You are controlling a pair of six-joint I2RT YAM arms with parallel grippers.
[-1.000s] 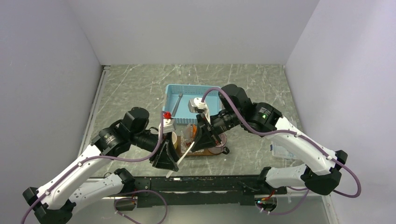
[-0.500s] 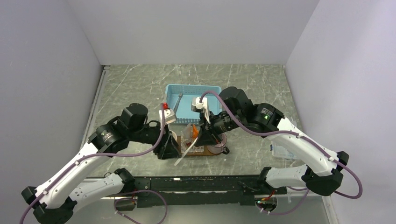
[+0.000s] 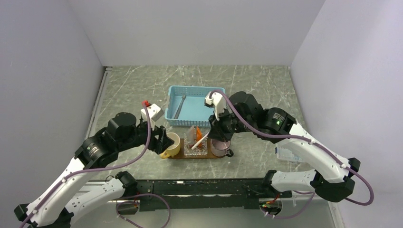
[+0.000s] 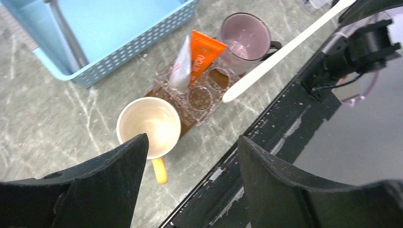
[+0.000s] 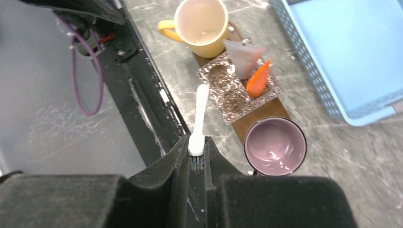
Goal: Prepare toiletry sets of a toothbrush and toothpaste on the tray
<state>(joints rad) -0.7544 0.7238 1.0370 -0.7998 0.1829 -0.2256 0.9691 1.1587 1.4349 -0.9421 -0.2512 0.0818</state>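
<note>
Grey-green marbled tabletop (image 3: 266, 85) carries a long dark wooden tray (image 5: 260, 115). On the left, the left gripper (image 4: 190, 152) hangs spread and empty above a glossy yellow mug (image 4: 148, 127). Next, a clear pitted plastic holder (image 5: 223, 90) props the orange toothpaste (image 4: 203, 50) upright, its white lettering unreadable. The right gripper (image 5: 196, 149) pinches the slim white toothbrush (image 5: 199, 114) by its bristled head, handle angled toward the holder, beside a round mauve mug (image 5: 274, 145).

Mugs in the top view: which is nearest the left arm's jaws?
The yellow mug, at the tray's left end; the purple mug stands at the right end.
</note>
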